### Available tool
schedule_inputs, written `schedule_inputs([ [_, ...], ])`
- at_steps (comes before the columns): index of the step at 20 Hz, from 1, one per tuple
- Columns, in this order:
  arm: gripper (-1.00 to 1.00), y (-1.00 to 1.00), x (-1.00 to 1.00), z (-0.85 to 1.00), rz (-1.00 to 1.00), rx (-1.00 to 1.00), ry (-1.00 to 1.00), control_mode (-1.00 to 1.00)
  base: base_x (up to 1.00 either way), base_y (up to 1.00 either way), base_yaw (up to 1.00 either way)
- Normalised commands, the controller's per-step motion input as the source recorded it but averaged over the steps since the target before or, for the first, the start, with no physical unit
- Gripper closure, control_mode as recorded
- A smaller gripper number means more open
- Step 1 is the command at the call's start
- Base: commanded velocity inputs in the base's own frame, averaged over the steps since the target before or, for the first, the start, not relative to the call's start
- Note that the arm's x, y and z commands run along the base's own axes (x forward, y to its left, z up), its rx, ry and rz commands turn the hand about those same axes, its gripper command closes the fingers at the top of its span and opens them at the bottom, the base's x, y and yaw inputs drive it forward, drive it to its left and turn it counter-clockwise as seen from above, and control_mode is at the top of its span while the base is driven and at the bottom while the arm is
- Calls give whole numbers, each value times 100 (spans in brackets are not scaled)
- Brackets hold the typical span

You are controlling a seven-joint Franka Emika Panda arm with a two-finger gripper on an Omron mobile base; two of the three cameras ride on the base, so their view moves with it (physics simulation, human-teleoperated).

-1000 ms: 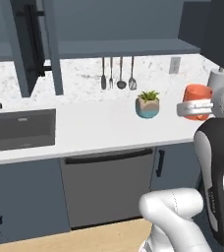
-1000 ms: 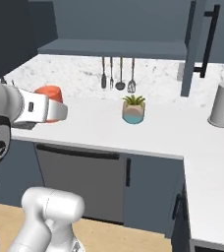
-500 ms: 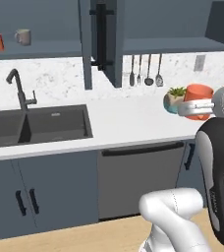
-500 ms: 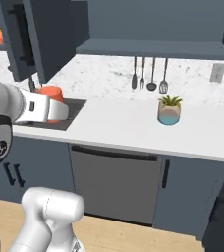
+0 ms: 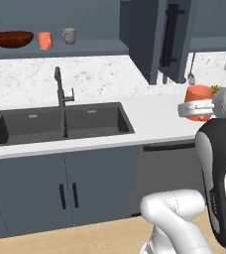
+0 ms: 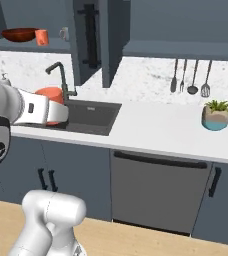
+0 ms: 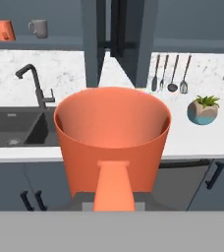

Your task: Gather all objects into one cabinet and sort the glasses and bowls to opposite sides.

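My gripper (image 5: 196,109) is shut on an orange cup (image 5: 199,95), held upright above the counter's front edge to the right of the sink. The hand view looks into that cup (image 7: 112,132), its handle pointing toward the camera. From the right base view the cup (image 6: 50,94) hangs in front of the sink. The open cabinet shelf (image 5: 92,48) at upper left carries a reddish-brown bowl (image 5: 11,38), another orange cup (image 5: 45,40) and a grey mug (image 5: 69,35), side by side. They are far up and left of my gripper.
A double sink (image 5: 60,123) with a dark faucet (image 5: 60,87) lies below the shelf. An open cabinet door with a black bar handle (image 5: 170,35) juts out between the shelf and my gripper. A potted plant (image 6: 216,114) and hanging utensils (image 6: 191,77) are to the right.
The whole scene has slid right in both base views, so the base has driven left; sink and open cabinet shelf have come into view. The orange cup stays in my shut gripper.
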Motion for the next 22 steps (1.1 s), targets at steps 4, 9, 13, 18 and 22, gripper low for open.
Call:
schedule_inputs([
  [4, 100, 0, 0, 0, 0, 0, 0, 100, -5, 79, 3],
  [9, 100, 0, 0, 0, 0, 0, 0, 100, 0, 70, 2],
  [13, 100, 0, 0, 0, 0, 0, 0, 100, 11, 37, 0],
  [18, 100, 0, 0, 0, 0, 0, 0, 100, 31, 17, 0],
  [22, 100, 0, 0, 0, 0, 0, 0, 100, 47, 0, 0],
])
